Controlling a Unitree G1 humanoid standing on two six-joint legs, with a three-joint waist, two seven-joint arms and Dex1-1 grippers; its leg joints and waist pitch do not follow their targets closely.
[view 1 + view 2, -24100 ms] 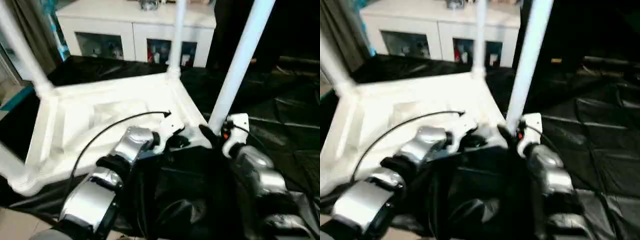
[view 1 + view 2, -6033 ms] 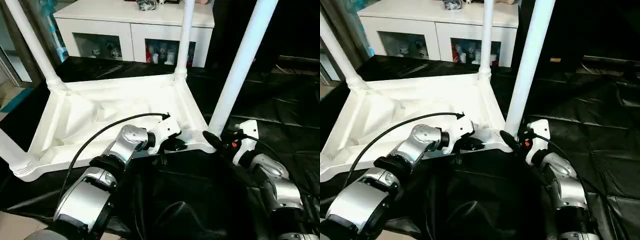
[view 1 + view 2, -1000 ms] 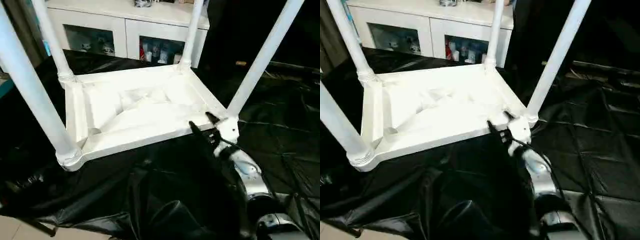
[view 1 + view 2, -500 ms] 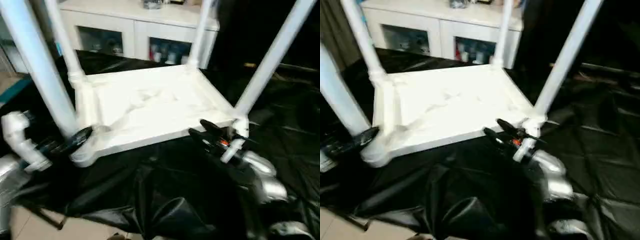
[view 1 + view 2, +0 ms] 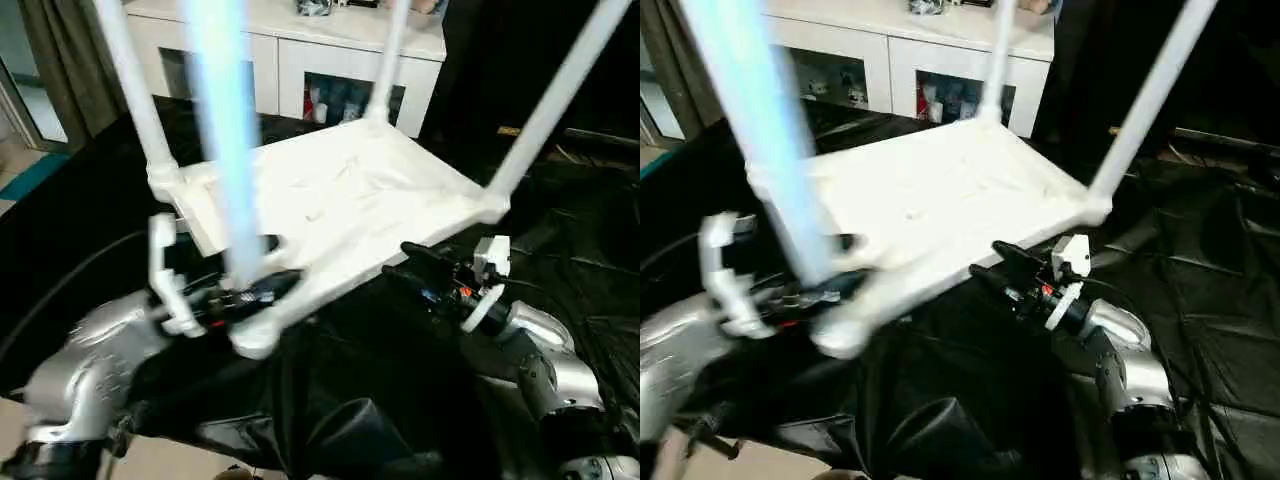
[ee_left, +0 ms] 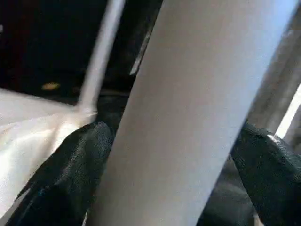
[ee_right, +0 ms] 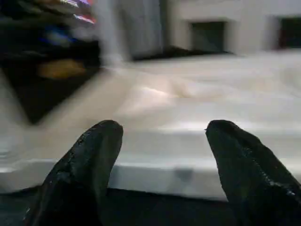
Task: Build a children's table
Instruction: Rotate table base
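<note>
straddling the near leg (image 5: 225, 150) with the left end effector (image 5: 245, 290): wrist view shows the white tube between both black fingers (image 6: 70, 174), jaws wide, not clearly clamped. right end effector (image 5: 420, 265) is spread open too, fingers just short of the near edge of the children's table (image 5: 350, 190), holding nothing. table is upside down on the black-covered worktop (image 5: 590, 230), legs up, and looks tilted, near corner socket (image 5: 255, 335) hanging past the worktop edge beside the left end effector. risks, as i judge them: loose straddle lets the leg slide or twist instead of seating; any push toward the overhang tips the table off the worktop; right fingers could catch the rim and skew it; black cover can bunch and drag under it.
</note>
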